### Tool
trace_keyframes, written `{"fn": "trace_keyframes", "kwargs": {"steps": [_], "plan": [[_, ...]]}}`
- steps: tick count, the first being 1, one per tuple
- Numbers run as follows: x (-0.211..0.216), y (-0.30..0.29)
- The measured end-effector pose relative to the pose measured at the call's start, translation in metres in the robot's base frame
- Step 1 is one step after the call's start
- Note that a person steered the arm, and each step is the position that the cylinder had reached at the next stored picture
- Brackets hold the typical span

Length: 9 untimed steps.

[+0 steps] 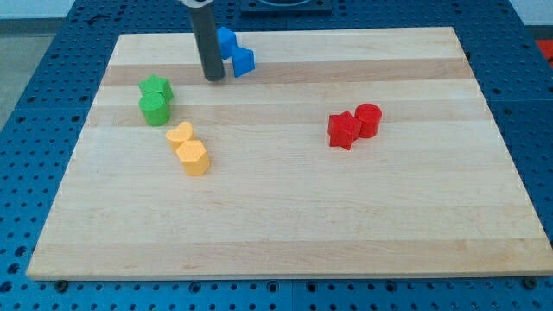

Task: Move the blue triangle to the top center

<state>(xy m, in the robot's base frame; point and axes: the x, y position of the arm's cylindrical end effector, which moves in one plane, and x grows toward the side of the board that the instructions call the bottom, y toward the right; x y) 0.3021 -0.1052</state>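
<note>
Two blue blocks sit together in the upper left-centre of the frame, near the board's top edge. The blue triangle [243, 60] is the lower-right one, a wedge pointing toward the view's right; touching it on the upper left is another blue block [226, 40], partly hidden behind the rod, shape not clear. My tip [213, 78] is just left of the triangle and a bit lower, w/ a thin strip of board showing between them, so apart, not touching as far as I can tell. No jaws on this tool: just a straight dark rod, coming down from the top of the frame.

Left of the tip, a green pair: green star [156, 87] above, green cylinder [155, 110] right below, touching. Lower, approx left-centre, two yellow blocks touching: a yellow heart [180, 135] and below-right a yellow hexagon-ish block [193, 158].

Well apart, in the right-centre of the frame: red star [343, 130] w/ red cylinder [368, 119] touching its upper right.

All on a pale wooden board [346, 225], which lies on a blue perforated table [52, 60].
</note>
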Motion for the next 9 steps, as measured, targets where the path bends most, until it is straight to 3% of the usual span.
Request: {"fn": "trace_keyframes", "kwargs": {"steps": [3, 4, 5, 7, 9], "plan": [[-0.025, 0.112], [-0.034, 0.115], [-0.007, 0.093], [-0.003, 0.026], [-0.025, 0.083]]}}
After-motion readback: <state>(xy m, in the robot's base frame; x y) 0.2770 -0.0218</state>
